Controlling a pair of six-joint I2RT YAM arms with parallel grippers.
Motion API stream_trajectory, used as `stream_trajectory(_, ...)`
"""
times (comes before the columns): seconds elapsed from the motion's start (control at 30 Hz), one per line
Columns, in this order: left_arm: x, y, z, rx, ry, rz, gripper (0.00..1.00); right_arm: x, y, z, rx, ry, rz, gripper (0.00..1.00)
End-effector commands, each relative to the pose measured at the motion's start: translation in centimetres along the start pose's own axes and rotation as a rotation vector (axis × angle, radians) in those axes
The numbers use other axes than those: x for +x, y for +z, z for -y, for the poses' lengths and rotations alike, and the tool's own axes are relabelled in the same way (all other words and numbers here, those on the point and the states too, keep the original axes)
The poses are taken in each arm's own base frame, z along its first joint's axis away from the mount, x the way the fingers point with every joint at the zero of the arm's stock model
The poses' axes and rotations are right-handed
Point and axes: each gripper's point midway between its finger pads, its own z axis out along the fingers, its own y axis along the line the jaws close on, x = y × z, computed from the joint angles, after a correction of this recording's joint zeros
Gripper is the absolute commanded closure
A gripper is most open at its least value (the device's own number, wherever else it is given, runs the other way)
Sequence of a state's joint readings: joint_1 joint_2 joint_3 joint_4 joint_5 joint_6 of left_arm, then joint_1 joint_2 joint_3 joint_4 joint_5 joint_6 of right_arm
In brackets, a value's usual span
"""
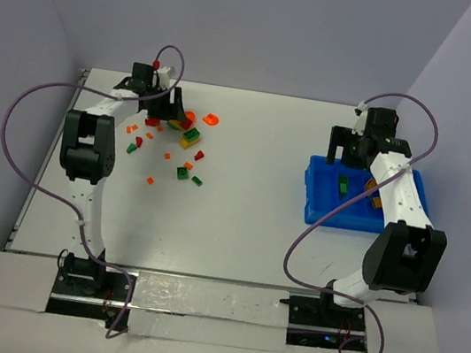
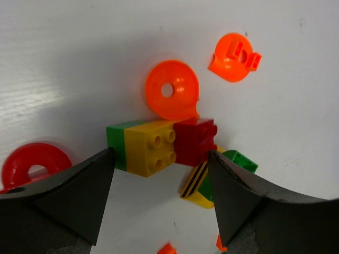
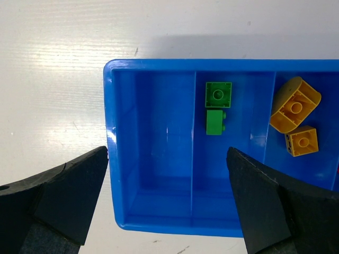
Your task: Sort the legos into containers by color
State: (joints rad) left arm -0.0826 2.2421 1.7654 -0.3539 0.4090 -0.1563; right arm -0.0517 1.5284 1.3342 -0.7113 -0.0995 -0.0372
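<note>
Left gripper, jaws spread, straddles the joined green-yellow-red plastic brick row at mid-frame; pinching it would likely lift mixed colours. Right gripper is likewise spread.

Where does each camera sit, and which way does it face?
Top external: above and behind the bases, looking down; both arms, loose legos, blue bin.
Left wrist: on the wrist, facing down; open left gripper frames a green-yellow-red brick row.
Right wrist: likewise; open right gripper frames the bin's corner.
Shared: top and right wrist show the bin's green bricks.
</note>
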Motion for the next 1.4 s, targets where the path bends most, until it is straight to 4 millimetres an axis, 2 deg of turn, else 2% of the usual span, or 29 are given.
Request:
stream_trajectory(0.0,1.2,-1.2,1.7,0.065,0.028,-0.041,0.22,0.0,-0.2,-0.5,-0.015,0.008,-0.001,0.0)
stream_trajectory(0.07,1.7,-1.9,2.0,0.068,0.023,-0.044,0.23,-0.1,-0.3,-0.4,-0.011,0.006,0.002,0.0)
stream_trajectory(0.13,3.1,-2.3,2.4,0.089,0.018,-0.067,0.26,-0.1,-0.4,-0.4,-0.011,0.004,0.002,0.0)
stream_trajectory(0.3,5.0,-4.7,4.7,0.187,0.087,-0.078,0.27,0.1,-0.3,-0.5,-0.016,0.007,-0.002,0.0)
stream_trajectory(0.4,4.5,-6.0,5.3,0.194,0.123,-0.054,0.26,0.0,-0.2,-0.7,-0.024,0.013,-0.004,0.0)
stream_trajectory(0.53,3.4,-6.5,4.8,0.163,0.195,-0.033,0.25,0.0,-0.1,-0.9,-0.037,0.02,-0.013,0.0)
stream_trajectory(0.73,0.2,-7.3,3.5,0.034,0.262,0.074,0.19,0.2,-0.2,-0.9,-0.035,0.014,-0.013,0.0)
stream_trajectory(0.93,0.0,-6.5,2.5,-0.087,0.296,0.058,0.21,0.2,-0.1,-1.0,-0.038,0.017,-0.014,0.0)
stream_trajectory(1.37,0.6,-3.2,2.6,-0.147,0.246,0.016,0.22,0.5,0.0,-0.9,-0.035,0.021,-0.019,0.0)
